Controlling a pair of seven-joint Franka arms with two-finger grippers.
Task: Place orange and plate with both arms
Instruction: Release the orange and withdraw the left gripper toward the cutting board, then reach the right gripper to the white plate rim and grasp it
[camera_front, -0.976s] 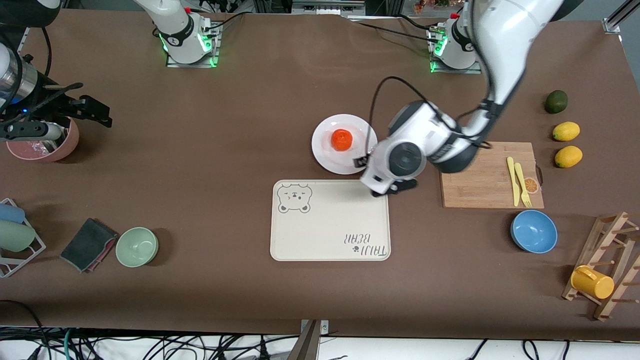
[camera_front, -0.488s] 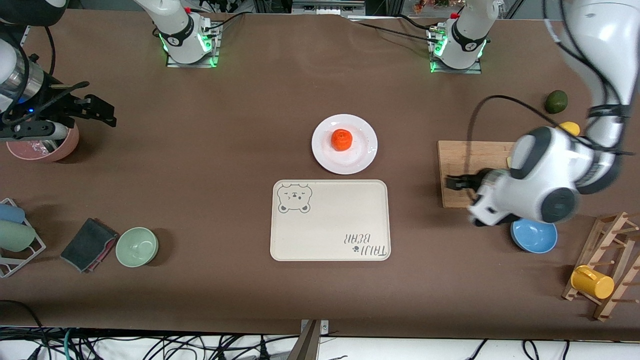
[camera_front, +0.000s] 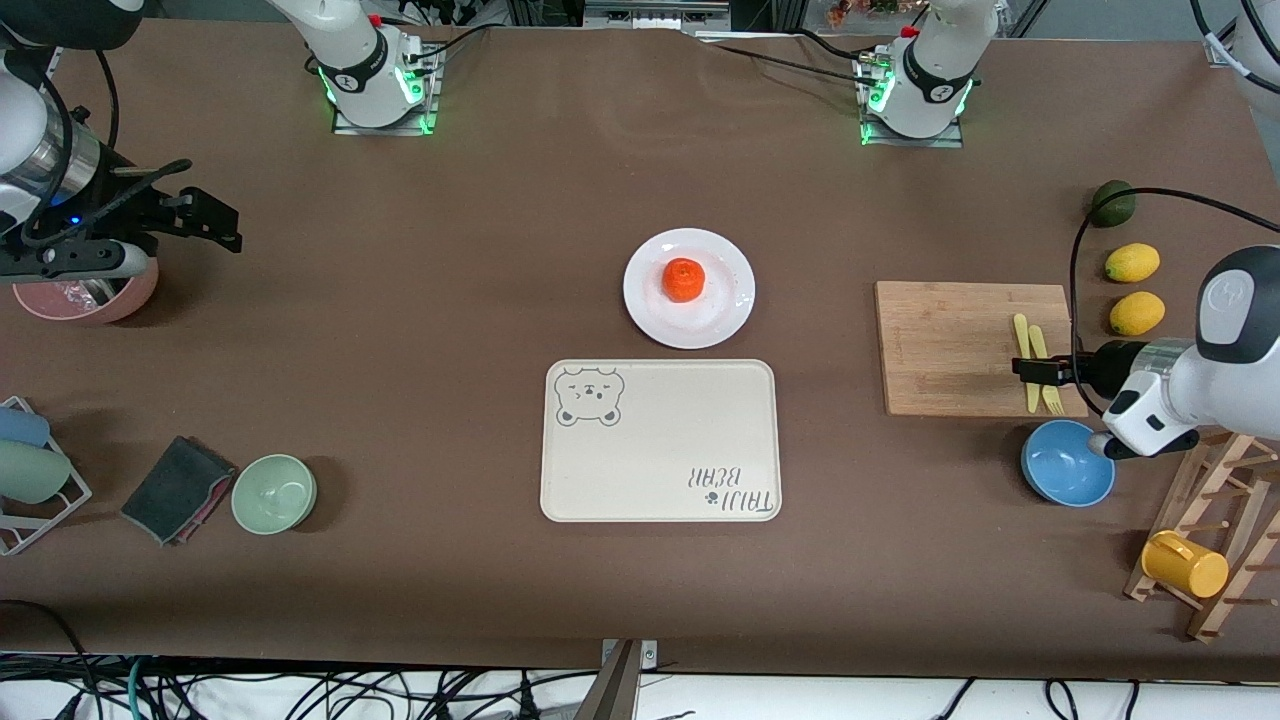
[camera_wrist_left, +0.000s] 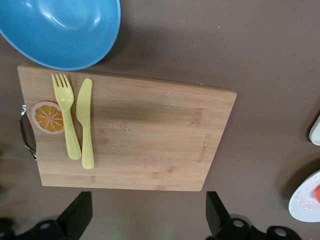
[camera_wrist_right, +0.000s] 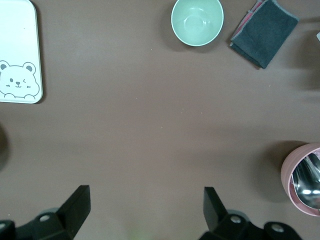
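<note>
Orange (camera_front: 684, 279) on plate (camera_front: 729, 313) | left claw (camera_front: 1030, 368) wide over cutting board (camera_front: 950, 350) | right claw (camera_front: 215, 222) wide, empty

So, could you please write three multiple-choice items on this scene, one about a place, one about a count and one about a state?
1. Where is the orange?
A. on the plate
B. in the blue bowl
C. on the tray

2. How many lemons lie near the avocado?
A. one
B. two
C. four

3. How is the left gripper, over the cutting board?
A. shut on the fork
B. shut on the orange
C. open, empty

Key: 1 A, the fruit sits mid-plate; 2 B, two yellow fruits show; 3 C, its wrist view shows spread fingers holding nothing.
</note>
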